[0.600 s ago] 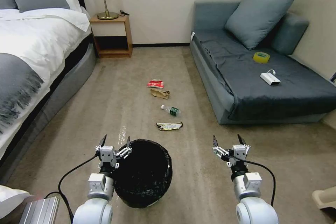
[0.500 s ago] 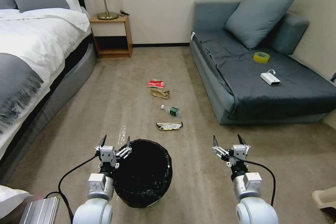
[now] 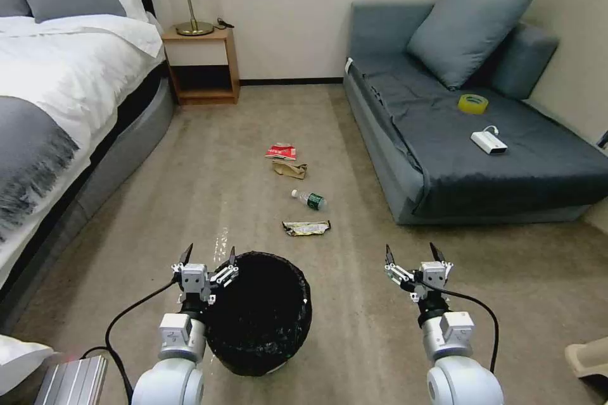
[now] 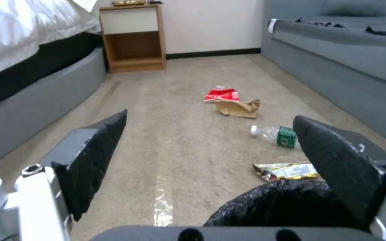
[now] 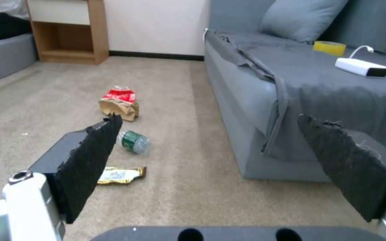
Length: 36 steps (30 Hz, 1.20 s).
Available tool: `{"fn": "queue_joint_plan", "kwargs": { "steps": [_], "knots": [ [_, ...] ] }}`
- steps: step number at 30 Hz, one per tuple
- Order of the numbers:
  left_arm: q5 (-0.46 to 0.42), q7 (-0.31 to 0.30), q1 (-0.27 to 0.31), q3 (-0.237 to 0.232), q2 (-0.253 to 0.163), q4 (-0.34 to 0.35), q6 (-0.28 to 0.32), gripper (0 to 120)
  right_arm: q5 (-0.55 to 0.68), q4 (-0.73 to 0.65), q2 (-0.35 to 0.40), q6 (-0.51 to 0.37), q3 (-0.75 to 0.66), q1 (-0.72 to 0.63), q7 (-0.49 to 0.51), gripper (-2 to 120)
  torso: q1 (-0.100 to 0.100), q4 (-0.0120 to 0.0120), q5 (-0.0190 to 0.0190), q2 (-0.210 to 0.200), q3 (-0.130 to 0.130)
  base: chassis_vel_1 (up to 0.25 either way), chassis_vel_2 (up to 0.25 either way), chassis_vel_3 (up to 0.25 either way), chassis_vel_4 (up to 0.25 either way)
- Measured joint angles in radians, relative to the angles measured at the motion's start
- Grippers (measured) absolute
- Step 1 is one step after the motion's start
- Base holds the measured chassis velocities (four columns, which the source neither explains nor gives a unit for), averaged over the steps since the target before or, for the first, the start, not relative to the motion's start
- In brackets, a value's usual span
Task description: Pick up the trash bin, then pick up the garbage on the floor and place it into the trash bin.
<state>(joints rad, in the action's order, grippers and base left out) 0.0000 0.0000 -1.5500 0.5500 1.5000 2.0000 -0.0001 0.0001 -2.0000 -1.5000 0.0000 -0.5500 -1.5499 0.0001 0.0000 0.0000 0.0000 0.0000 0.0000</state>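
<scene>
Black-padded fingers spread wide and empty, the left gripper [image 3: 207, 257] hangs at the bin's [image 3: 259, 313] left rim, nearer than the equally open right gripper [image 3: 411, 254]. The bin stands on carpet; garbage [image 3: 306, 228] lies just beyond.

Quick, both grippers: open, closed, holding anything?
Left gripper: open, holding nothing, at the trash bin rim.
Right gripper: open, holding nothing, above the carpet.

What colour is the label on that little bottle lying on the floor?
Green, on a clear bottle with a white cap; the left wrist view shows it best.
</scene>
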Motion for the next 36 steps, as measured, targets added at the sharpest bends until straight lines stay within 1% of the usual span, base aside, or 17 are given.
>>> {"fn": "queue_joint_plan", "kwargs": {
  "steps": [8, 9, 10, 11, 12, 15, 18, 25, 26, 27, 28, 30, 31, 32, 33, 34, 36],
  "knots": [
    [-0.008, -0.007, -0.001, 0.0, -0.004, 0.002, 0.004, 100, 0.005, -0.013, -0.009, -0.011, -0.011, -0.008, 0.006, 100, 0.0, 0.0003, 0.0003, 0.0, 0.0, 0.0, 0.0, 0.0, 0.0],
    [-0.027, -0.028, -0.004, -0.004, -0.015, 0.01, 0.021, 100, 0.012, -0.037, -0.024, -0.036, -0.027, -0.024, 0.018, 100, 0.0, 0.0006, -0.0003, 0.0, 0.0, 0.0, 0.0, 0.0, 0.0],
    [-0.056, -0.065, -0.009, -0.004, -0.035, 0.025, 0.05, 100, 0.023, -0.08, -0.055, -0.072, -0.057, -0.056, 0.041, 100, 0.0, -0.0004, 0.0004, 0.0, 0.0, 0.0, 0.0, 0.0, 0.0],
    [-0.07, -0.085, -0.011, -0.005, -0.045, 0.033, 0.064, 100, 0.03, -0.093, -0.066, -0.08, -0.067, -0.069, 0.047, 100, 0.0, -0.0008, -0.0003, 0.0, 0.0, 0.0, 0.0, 0.0, 0.0],
    [-0.07, -0.085, -0.011, -0.005, -0.045, 0.033, 0.064, 100, 0.03, -0.093, -0.066, -0.08, -0.067, -0.069, 0.047, 100, 0.0, -0.0008, -0.0003, 0.0, 0.0, 0.0, 0.0, 0.0, 0.0],
    [-0.2, -0.24, -0.034, -0.022, -0.13, 0.102, 0.191, 100, 0.066, -0.15, -0.082, -0.078, -0.08, -0.103, 0.039, 100, 0.0, -0.0001, 0.0001, 0.0, 0.0, 0.0, 0.0, 0.0, 0.0],
    [-0.218, -0.26, -0.036, -0.024, -0.141, 0.111, 0.208, 100, 0.076, -0.169, -0.078, -0.084, -0.078, -0.108, 0.037, 100, 0.0, 0.0, -0.0003, 0.0, 0.0, 0.0, 0.0, 0.0, 0.0],
    [-0.229, -0.266, -0.037, -0.025, -0.147, 0.116, 0.219, 100, 0.069, -0.173, -0.08, -0.079, -0.064, -0.124, 0.037, 100, 0.0, 0.0, -0.0002, 0.0, 0.0, 0.0, 0.0, 0.0, 0.0],
    [-0.243, -0.269, -0.038, -0.025, -0.154, 0.123, 0.234, 100, 0.065, -0.173, -0.083, -0.075, -0.061, -0.126, 0.038, 100, 0.0, 0.0, -0.0002, 0.0, 0.0, 0.0, 0.0, 0.0, 0.0],
    [-0.28, -0.278, -0.038, -0.026, -0.175, 0.141, 0.274, 100, 0.061, -0.174, -0.088, -0.071, -0.057, -0.129, 0.038, 100, 0.0, 0.0, -0.0001, 0.0, 0.0, 0.0, 0.0, 0.0, 0.0],
    [-0.28, -0.278, -0.038, -0.026, -0.175, 0.141, 0.274, 100, 0.061, -0.174, -0.088, -0.071, -0.057, -0.129, 0.038, 100, 0.0, 0.0, -0.0001, 0.0, 0.0, 0.0, 0.0, 0.0, 0.0],
    [-0.334, -0.289, -0.038, -0.027, -0.206, 0.168, 0.332, 100, 0.058, -0.175, -0.093, -0.066, -0.053, -0.131, 0.039, 100, 0.0, 0.0, -0.0001, 0.0, 0.0, 0.0, 0.0, 0.0, 0.0],
    [-0.385, -0.299, -0.039, -0.028, -0.234, 0.193, 0.387, 100, 0.057, -0.175, -0.095, -0.063, -0.052, -0.132, 0.04, 100, 0.0, 0.0, 0.0, 0.0, 0.0, 0.0, 0.0, 0.0, 0.0],
    [-0.417, -0.305, -0.039, -0.028, -0.253, 0.209, 0.423, 100, 0.056, -0.175, -0.096, -0.06, -0.052, -0.132, 0.04, 100, 0.0, 0.0, 0.0, 0.0, 0.0, 0.0, 0.0, 0.0, 0.0],
    [-0.417, -0.305, -0.039, -0.028, -0.253, 0.209, 0.423, 100, 0.056, -0.175, -0.096, -0.06, -0.052, -0.132, 0.04, 100, 0.0, 0.0, 0.0, 0.0, 0.0, 0.0, 0.0, 0.0, 0.0],
    [-0.458, -0.312, -0.039, -0.029, -0.275, 0.229, 0.466, 100, 0.055, -0.175, -0.097, -0.057, -0.052, -0.133, 0.042, 100, 0.0, -0.0001, 0.0001, 0.0, 0.0, 0.0, 0.0, 0.0, 0.0],
    [-0.481, -0.317, -0.04, -0.029, -0.287, 0.24, 0.491, 100, 0.055, -0.173, -0.097, -0.055, -0.052, -0.133, 0.046, 100, 0.0, 0.0, 0.0, 0.0, 0.0, 0.0, 0.0, 0.0, 0.0]
  ]
}}
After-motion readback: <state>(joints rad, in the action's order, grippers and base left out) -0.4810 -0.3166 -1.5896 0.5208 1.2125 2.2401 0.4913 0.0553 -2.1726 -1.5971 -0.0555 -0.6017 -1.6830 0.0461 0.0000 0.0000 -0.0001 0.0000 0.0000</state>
